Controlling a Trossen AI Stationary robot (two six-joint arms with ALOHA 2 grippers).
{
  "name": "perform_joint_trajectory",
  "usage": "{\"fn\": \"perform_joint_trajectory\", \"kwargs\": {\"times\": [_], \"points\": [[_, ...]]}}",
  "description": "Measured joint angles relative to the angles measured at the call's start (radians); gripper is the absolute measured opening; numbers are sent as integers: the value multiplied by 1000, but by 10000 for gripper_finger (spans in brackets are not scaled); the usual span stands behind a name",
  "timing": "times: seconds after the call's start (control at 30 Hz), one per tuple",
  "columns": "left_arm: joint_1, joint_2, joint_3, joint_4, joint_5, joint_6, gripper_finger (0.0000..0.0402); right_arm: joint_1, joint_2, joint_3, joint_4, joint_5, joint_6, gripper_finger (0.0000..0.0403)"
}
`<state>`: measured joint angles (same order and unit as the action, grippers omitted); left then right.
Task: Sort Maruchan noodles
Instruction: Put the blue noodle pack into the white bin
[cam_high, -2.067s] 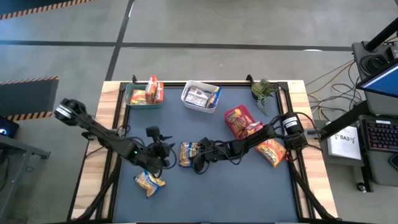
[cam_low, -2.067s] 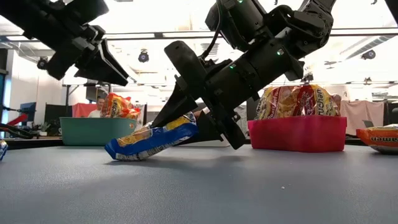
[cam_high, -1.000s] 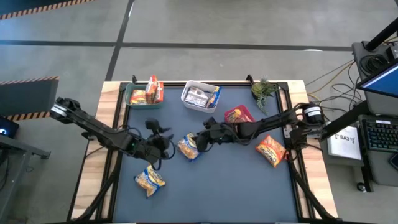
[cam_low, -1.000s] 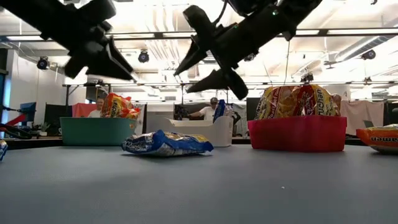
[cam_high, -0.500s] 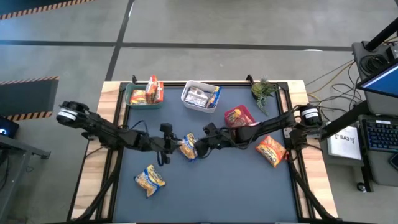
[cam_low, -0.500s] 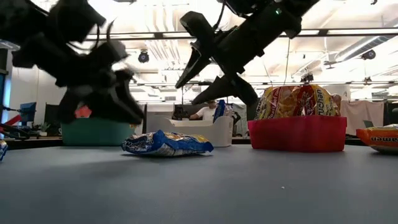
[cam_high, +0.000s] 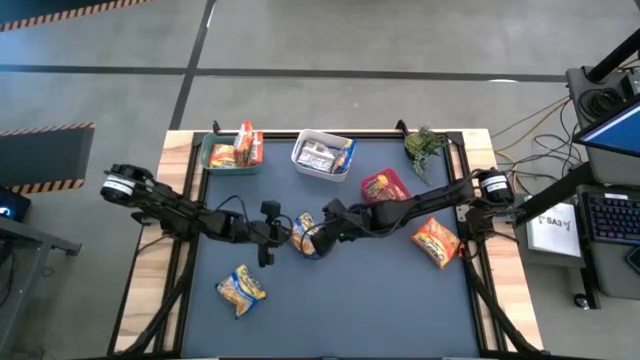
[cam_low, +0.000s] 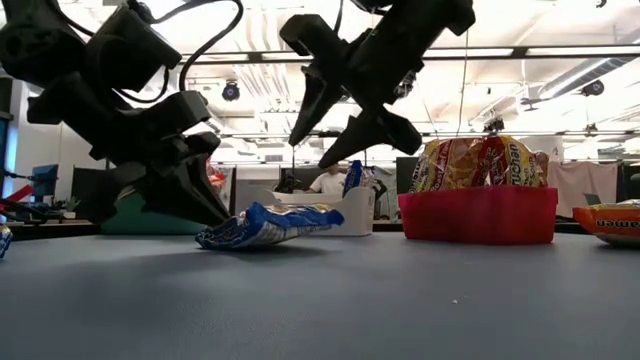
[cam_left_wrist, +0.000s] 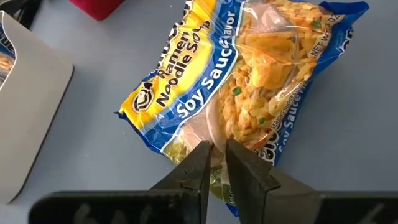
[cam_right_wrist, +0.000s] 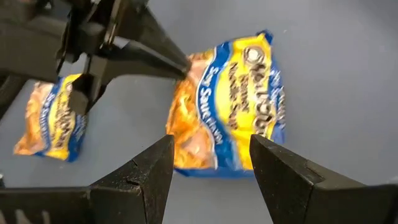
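A blue-and-yellow soy-sauce noodle packet (cam_high: 304, 235) lies mid-table, also clear in the left wrist view (cam_left_wrist: 249, 87). My left gripper (cam_high: 276, 234) comes in low from the table's left and is shut on the packet's near edge (cam_low: 215, 236). My right gripper (cam_high: 323, 221) hangs open above the packet's right side (cam_low: 335, 125), touching nothing; its two fingers frame the packet (cam_right_wrist: 227, 102) from above. Another blue-and-yellow packet (cam_high: 240, 288) lies flat near the front left. An orange packet (cam_high: 435, 243) lies flat at the right. My left gripper pinches the packet's edge that faces the table's left (cam_left_wrist: 208, 134) between its two fingertips (cam_left_wrist: 194, 167). The fingers slant down from the table's left. The gripped end rests on the table and the opposite end (cam_low: 325, 214) is tipped slightly up.
Along the far edge stand a green bin (cam_high: 218, 160), a white bin (cam_high: 300, 160) and a red bin (cam_high: 372, 182), each holding packets. A small green plant (cam_high: 425, 148) sits at the far right corner. Open mat lies toward the near edge.
My left gripper has come down and toward the table's right, tipped downward, and shut on the packet's left edge. The packet's free end has come down. My right gripper has risen clear of it, still part open.
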<state>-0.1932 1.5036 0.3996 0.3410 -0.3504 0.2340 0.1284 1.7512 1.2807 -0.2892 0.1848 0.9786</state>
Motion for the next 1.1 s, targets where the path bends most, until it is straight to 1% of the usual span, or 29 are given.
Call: {"fn": "perform_joint_trajectory", "kwargs": {"times": [0.2, 0.33, 0.4, 0.57, 0.73, 0.9, 1.0, 1.1], "points": [[0, 0, 0, -23, 0, -7, 38, -2, 3, -12, -3, -34, 14, 199], [2, 3, -4, -67, 2, -15, 38, -2, 3, -12, 0, -36, -60, 199], [2, 3, -3, -71, 2, -16, 38, -2, 3, -11, 1, -36, -66, 199], [4, 3, -3, -71, 3, -15, 38, -2, 3, -11, -8, -33, -41, 199], [4, 3, -3, -71, 3, -15, 38, -2, 3, -11, 3, -28, 17, 199], [4, 3, -3, -71, 3, -15, 38, -2, 3, -11, 63, -37, 15, 204], [4, 3, -3, -71, 3, -15, 38, -3, 3, -11, 96, -49, -20, 209], [5, 3, -3, -71, 3, -15, 38, -10, 3, -1, 67, -58, -7, 198]]}}
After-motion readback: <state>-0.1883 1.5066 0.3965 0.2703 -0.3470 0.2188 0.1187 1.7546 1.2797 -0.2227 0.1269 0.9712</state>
